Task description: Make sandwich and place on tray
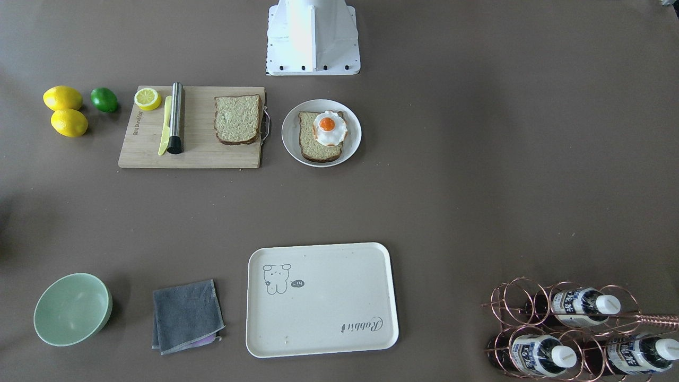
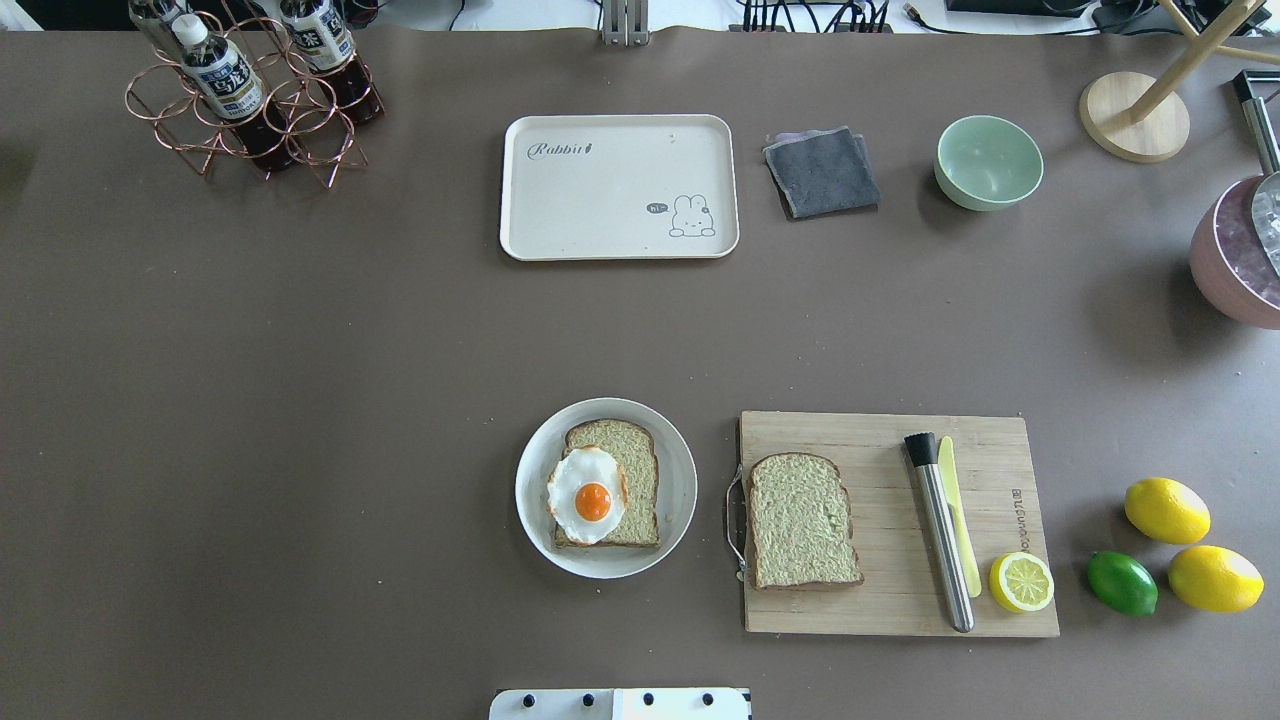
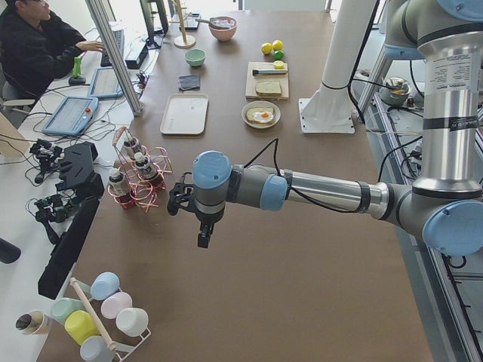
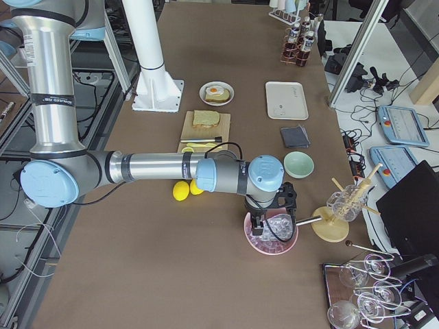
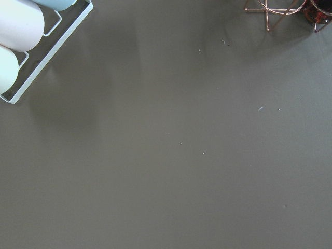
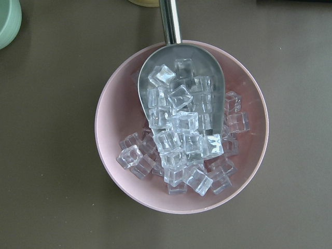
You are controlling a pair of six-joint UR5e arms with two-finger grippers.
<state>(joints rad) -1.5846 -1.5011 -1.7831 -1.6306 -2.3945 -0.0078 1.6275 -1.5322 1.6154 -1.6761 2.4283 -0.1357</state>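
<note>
One word, "Rabbit", on the tray (image 2: 600, 200); left hand (image 3: 203, 237), right hand (image 4: 256, 225) open.

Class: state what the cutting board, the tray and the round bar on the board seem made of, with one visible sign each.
Cutting board: pale matt wood, perhaps bamboo; parallel grain strips show. Tray: cream plastic, probably; smooth, moulded rounded rim, printed drawing. Round bar: brushed metal, likely steel; grey sheen, with a black end cap.

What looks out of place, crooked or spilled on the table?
Nothing is spilled or broken. Only the egg sits off-centre, hanging over one edge of the bread slice on the plate. The grey cloth lies slightly crooked.
</note>
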